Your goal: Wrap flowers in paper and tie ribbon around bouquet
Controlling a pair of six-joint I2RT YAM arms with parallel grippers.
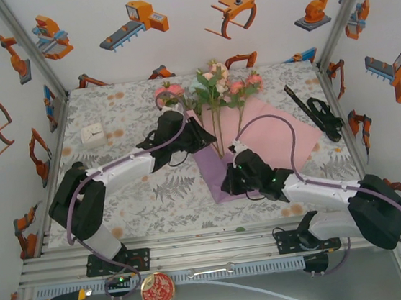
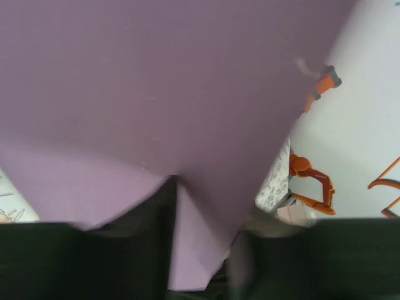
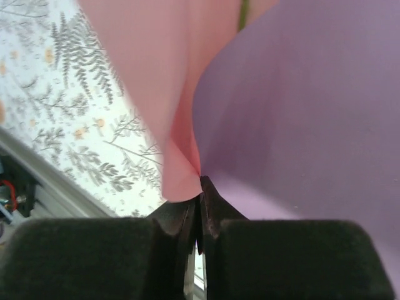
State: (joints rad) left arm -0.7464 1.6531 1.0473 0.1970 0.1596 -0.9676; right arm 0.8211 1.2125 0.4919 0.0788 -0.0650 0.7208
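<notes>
Flowers (image 1: 216, 83): one bunch counted | paper (image 1: 272, 138): one sheet counted | left gripper (image 2: 200, 265): parted around paper | right gripper (image 3: 200, 212): clamped on paper

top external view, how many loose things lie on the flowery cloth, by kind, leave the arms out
flower bunch: 1
paper sheet: 1
black ribbon: 1
white square box: 1
total: 4

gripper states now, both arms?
Left gripper: open, thin lilac-purple-and-pink paper sheet hanging between its fingers.
Right gripper: shut on that sheet's edge.
</notes>
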